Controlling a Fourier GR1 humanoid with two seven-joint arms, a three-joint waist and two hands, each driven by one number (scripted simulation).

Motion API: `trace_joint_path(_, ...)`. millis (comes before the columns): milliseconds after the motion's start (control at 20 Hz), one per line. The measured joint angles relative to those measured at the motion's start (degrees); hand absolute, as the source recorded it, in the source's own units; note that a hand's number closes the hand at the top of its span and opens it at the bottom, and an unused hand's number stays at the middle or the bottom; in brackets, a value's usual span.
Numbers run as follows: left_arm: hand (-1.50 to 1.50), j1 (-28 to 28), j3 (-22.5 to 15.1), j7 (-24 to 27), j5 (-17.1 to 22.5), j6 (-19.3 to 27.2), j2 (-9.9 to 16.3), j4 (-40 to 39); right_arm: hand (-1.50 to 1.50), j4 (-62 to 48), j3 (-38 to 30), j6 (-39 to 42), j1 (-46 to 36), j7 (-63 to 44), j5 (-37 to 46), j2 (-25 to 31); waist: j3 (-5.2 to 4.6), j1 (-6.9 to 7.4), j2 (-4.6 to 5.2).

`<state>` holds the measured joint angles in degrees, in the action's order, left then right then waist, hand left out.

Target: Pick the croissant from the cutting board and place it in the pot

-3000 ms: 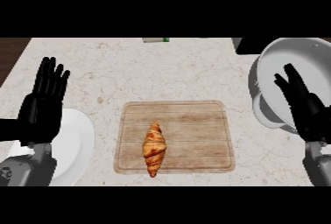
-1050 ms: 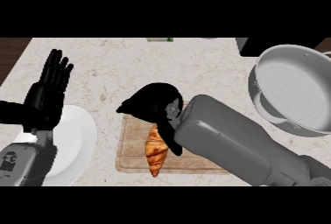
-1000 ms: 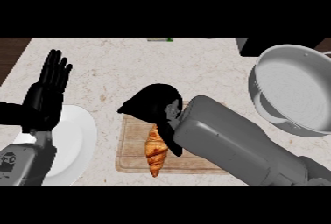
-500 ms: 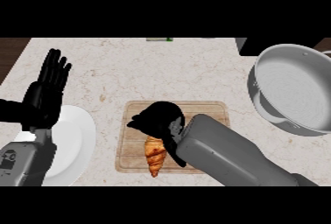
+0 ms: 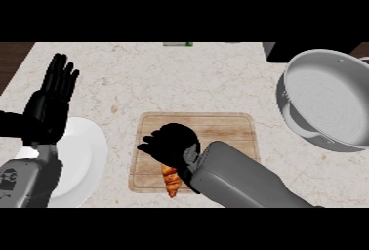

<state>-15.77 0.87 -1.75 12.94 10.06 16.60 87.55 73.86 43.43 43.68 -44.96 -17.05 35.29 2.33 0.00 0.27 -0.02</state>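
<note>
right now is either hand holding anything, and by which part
The right hand covers the upper end of the croissant on the cutting board; whether its fingers have closed cannot be told. The left hand rests open, holding nothing.

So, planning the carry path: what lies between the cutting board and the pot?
Only bare counter between cutting board and pot, seen in the head view.

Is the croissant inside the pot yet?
No. The croissant lies on the cutting board under the right hand; the pot looks empty.

Croissant [image 5: 172, 181] top under right robot hand [image 5: 170, 146]
</note>
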Motion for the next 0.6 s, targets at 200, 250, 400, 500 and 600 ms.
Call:
trace_joint_path(200, 0.0, -0.46, 0.51, 0.04, -0.33, -0.55, -0.67, -0.4, -1.5, -3.05, 0.81, -1.96, 0.99, 1.17, 4.65, -1.26, 0.0, -0.01, 0.04)
trace_joint_path(250, 0.0, 0.4, 0.74, -0.37, -0.29, -0.72, -0.54, 0.85, -1.5, -3.08, 0.76, -1.79, 1.74, 1.14, 5.48, -1.4, 0.0, 0.01, 0.02)
trace_joint_path(400, 0.0, -0.48, 0.9, -0.57, -1.04, -0.7, -1.34, 0.24, -1.5, -5.15, 0.41, -2.72, 1.88, 2.86, 7.4, -1.5, 0.0, 0.04, 0.04)
trace_joint_path(500, 0.0, 0.13, 0.77, -1.16, -1.46, -0.49, -1.67, 1.51, -1.5, -7.64, 0.97, -4.99, 2.63, 5.52, 9.43, -1.73, 0.0, 0.13, 0.06)
trace_joint_path(600, 0.0, -0.17, 1.39, -0.19, -1.5, -1.43, -1.82, 0.04, -1.5, -8.6, 1.79, -6.02, 2.46, 5.71, 8.98, -1.95, 0.0, 0.18, 0.08)
